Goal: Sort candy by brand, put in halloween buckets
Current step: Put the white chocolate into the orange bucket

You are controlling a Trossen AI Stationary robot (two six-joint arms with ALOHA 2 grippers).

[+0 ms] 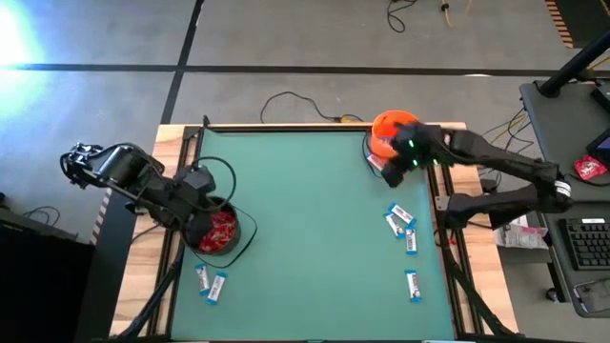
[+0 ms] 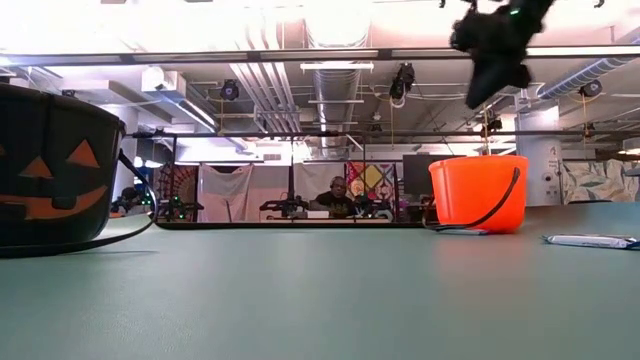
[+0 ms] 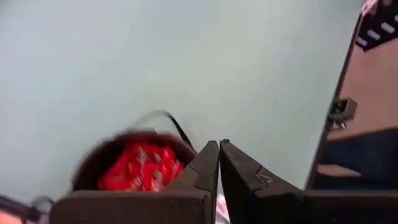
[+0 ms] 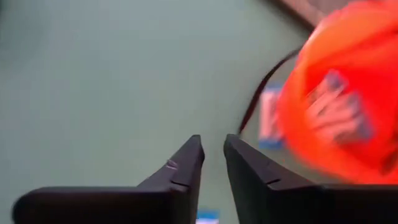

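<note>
The black bucket (image 1: 219,232) stands near the table's left edge and holds several red packets (image 3: 142,168). It also shows in the low view (image 2: 50,170). My left gripper (image 3: 219,147) hovers over its rim, shut and empty. The orange bucket (image 1: 389,131) stands at the far right and holds white-and-blue bars (image 4: 336,112). My right gripper (image 4: 213,144) hangs above the table just beside it, high in the low view (image 2: 495,70), its fingers a little apart and empty. White-and-blue bars (image 1: 400,219) lie flat on the table.
Two white-and-blue bars (image 1: 210,282) lie near the front left, in front of the black bucket. Four more lie along the right side (image 1: 412,284). One lies beside the orange bucket (image 4: 270,118). The green mat's middle (image 1: 305,229) is bare. A person sits beyond the table (image 2: 338,195).
</note>
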